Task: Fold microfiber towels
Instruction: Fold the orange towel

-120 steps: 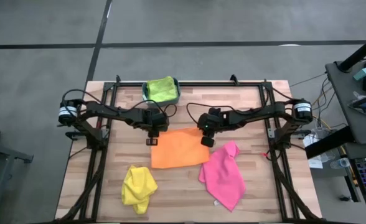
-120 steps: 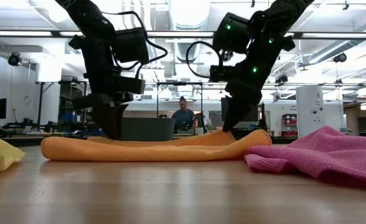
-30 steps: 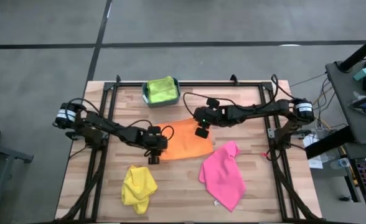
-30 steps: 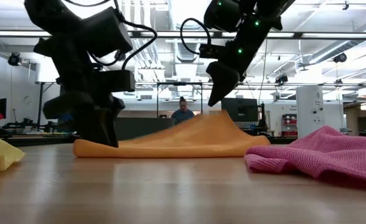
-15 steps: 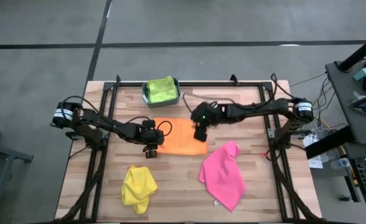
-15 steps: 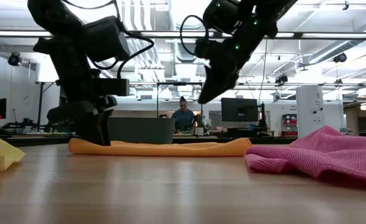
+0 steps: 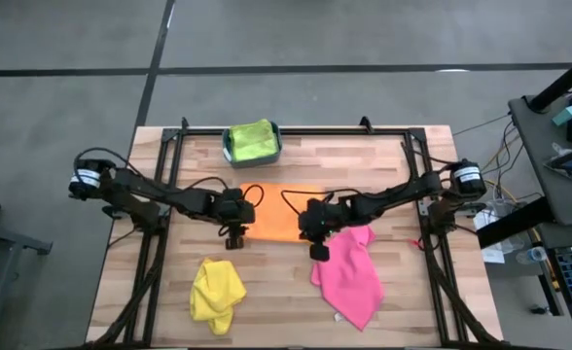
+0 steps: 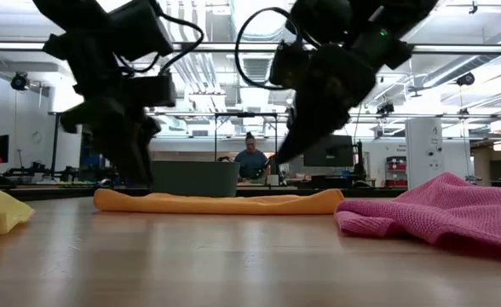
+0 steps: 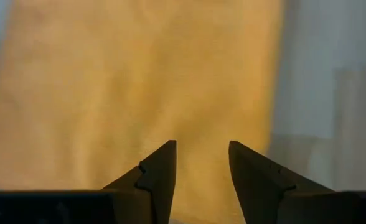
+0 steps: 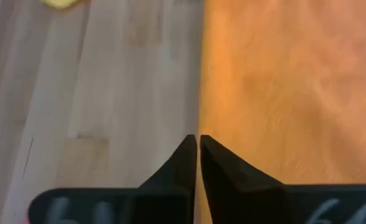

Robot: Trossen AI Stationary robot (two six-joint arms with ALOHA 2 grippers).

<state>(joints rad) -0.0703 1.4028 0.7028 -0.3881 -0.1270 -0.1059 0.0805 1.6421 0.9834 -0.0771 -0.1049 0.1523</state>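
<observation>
The orange towel (image 7: 274, 213) lies flat in the middle of my desk (image 7: 393, 160) as a folded rectangle; from table height it is a low, even band (image 8: 216, 202) with rounded edges at both ends. My left claw (image 7: 232, 240) hangs over its left edge, fingers spread with a clear gap between them and nothing held; my left wrist camera looks past those fingers (image 9: 160, 171) onto orange cloth (image 9: 133, 81), with bare desk showing alongside. My right claw (image 7: 318, 251) sits at the towel's near right corner, just beside the pink one, its two fingers pressed together tip to tip on nothing; my right wrist camera shows them (image 10: 184, 163) over the straight edge where orange cloth (image 10: 289, 87) meets wood. The pink towel (image 7: 349, 271) lies rumpled on the near right of the desk, touching or almost touching the orange one's corner, and fills the right of the low view as a crumpled heap (image 8: 438, 211). The yellow towel (image 7: 217, 291) is bunched up on the near left, well apart from the orange one. At the far edge, a lime green towel (image 7: 250, 140) is piled in the teal bin (image 7: 227, 148). Behind the desk, in the room, a person (image 8: 250, 158) sits among monitors.
</observation>
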